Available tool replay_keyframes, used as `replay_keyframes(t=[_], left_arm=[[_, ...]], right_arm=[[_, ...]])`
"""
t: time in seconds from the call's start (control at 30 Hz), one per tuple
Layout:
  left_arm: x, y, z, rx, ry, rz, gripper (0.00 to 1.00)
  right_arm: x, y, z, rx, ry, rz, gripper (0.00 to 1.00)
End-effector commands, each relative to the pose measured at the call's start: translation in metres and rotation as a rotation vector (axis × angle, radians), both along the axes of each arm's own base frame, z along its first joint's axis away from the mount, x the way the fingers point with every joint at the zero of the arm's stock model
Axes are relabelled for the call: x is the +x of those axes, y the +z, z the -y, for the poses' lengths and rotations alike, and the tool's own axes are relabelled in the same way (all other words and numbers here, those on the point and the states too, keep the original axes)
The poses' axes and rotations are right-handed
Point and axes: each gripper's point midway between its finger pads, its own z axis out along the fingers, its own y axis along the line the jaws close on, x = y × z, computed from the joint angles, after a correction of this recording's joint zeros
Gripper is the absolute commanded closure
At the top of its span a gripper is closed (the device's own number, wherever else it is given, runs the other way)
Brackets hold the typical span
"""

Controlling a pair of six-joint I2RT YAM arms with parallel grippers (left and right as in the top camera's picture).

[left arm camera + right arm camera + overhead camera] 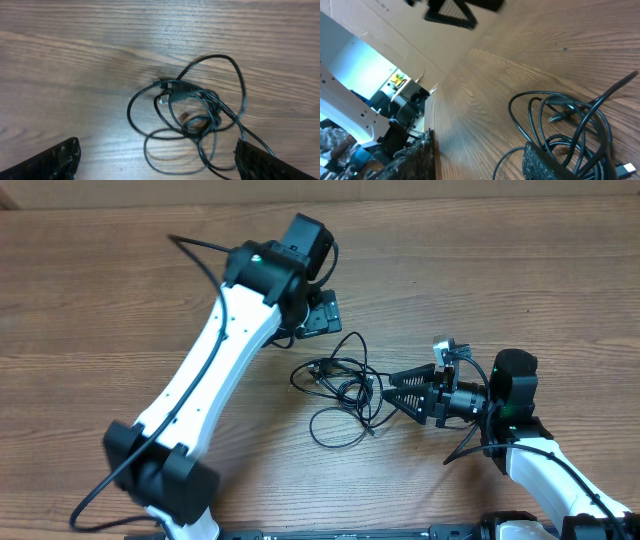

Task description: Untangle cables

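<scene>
On my screen the bench (120, 310) reads as brown wood-grain laminate, smooth, with a dull sheen. The cables (345, 385) have a smooth black plastic jacket that catches a little light. One plug tip (626, 168) looks like bright bare metal. The fingers (60, 160) of the left claw (322, 312) are black, grainy and matt, and I see the same rough face on the right claw (392, 390). The left arm (215, 350) wears glossy white plastic shells.

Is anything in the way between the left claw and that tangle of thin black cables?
Nothing visible. The left gripper hangs open near the tangle of thin black cables, with only bare brown wooden table between them.
</scene>
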Motion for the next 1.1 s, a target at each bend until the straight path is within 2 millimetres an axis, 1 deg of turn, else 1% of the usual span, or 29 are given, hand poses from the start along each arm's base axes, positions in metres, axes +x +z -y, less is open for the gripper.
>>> replay_keyframes(t=[0.0, 0.03, 0.07, 0.1, 0.17, 0.3, 0.43, 0.53, 0.63, 0.67, 0.8, 0.93, 1.07], left_arm=[[0.010, -0.029, 0.013, 0.038, -0.197, -0.033, 0.08], [0.011, -0.034, 0.021, 0.023, -0.276, -0.036, 0.09], [0.012, -0.039, 0.029, 0.007, -0.363, -0.037, 0.14], [0.012, -0.044, 0.037, -0.011, -0.455, -0.037, 0.16], [0.012, -0.054, 0.049, -0.030, -0.617, -0.036, 0.16], [0.007, -0.078, 0.057, 0.009, -0.862, -0.063, 0.12], [-0.003, -0.101, 0.063, 0.036, -1.066, -0.116, 0.12], [-0.007, -0.105, 0.066, 0.044, -1.155, -0.118, 0.16], [-0.009, -0.105, 0.068, 0.053, -1.253, -0.104, 0.26], [-0.008, -0.105, 0.068, 0.054, -1.280, -0.100, 0.27], [-0.008, -0.107, 0.068, 0.053, -1.304, -0.099, 0.23], [-0.010, -0.106, 0.080, -0.005, -1.358, -0.064, 0.22], [-0.005, -0.105, 0.087, -0.023, -1.362, -0.024, 0.23]], right_arm=[[0.007, 0.003, 0.000, -0.011, -0.022, 0.017, 0.41], [0.008, 0.002, 0.001, -0.015, -0.030, 0.017, 0.40], [0.010, 0.001, 0.002, -0.020, -0.040, 0.017, 0.40], [0.011, 0.001, 0.002, -0.024, -0.048, 0.017, 0.40], [0.012, 0.000, 0.002, -0.026, -0.054, 0.018, 0.40], [0.012, 0.000, 0.002, -0.026, -0.054, 0.016, 0.40], [0.013, 0.000, 0.003, -0.030, -0.061, 0.017, 0.40], [0.013, 0.000, 0.003, -0.029, -0.061, 0.017, 0.40], [0.013, -0.001, 0.003, -0.029, -0.061, 0.016, 0.40], [0.013, -0.001, 0.003, -0.029, -0.061, 0.016, 0.40], [0.013, -0.001, 0.003, -0.030, -0.060, 0.012, 0.40], [0.013, -0.001, 0.003, -0.030, -0.061, 0.012, 0.40], [0.013, -0.001, 0.003, -0.030, -0.061, 0.012, 0.40]])
